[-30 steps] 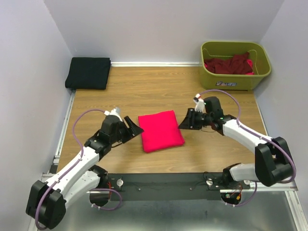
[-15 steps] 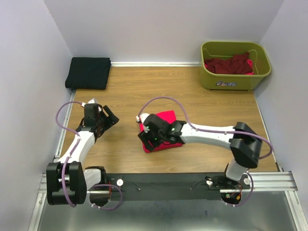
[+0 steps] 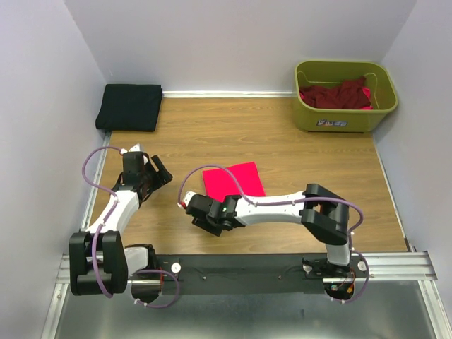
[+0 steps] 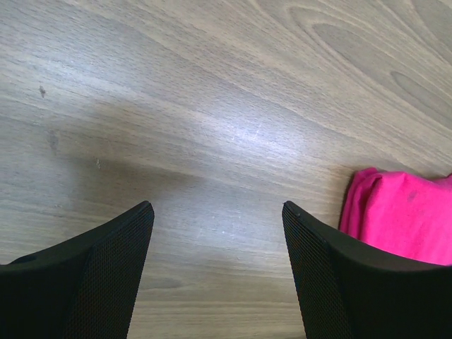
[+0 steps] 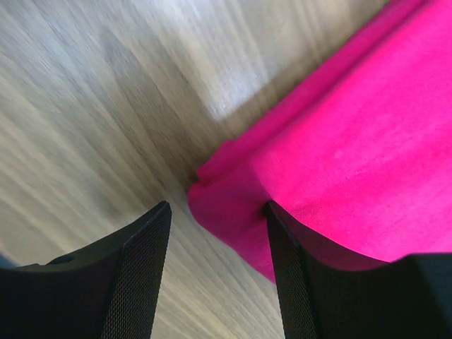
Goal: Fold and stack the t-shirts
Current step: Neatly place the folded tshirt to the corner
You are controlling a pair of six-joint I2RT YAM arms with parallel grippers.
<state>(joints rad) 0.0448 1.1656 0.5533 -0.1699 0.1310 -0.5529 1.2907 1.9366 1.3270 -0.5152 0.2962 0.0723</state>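
Pickup for stacking: the pink t-shirt (image 5: 353, 155) has its corner between the parted right fingers (image 5: 141, 282). The left fingers (image 4: 92, 275) stand wide, empty. Next, pinch that corner.

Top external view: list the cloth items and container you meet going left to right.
black t-shirt → pink t-shirt → olive-green tub holding maroon t-shirts

Plain bright colour on the pink-red t-shirt (image 3: 236, 180). Solid dark on the black t-shirt (image 3: 130, 106). Deep red on the maroon t-shirts (image 3: 335, 95), inside the olive-green tub (image 3: 311, 113). Light brown wood grain across the table (image 3: 233, 134). White with black joints on the left arm (image 3: 113, 215) and right arm (image 3: 275, 210); purple cables (image 3: 90, 166).
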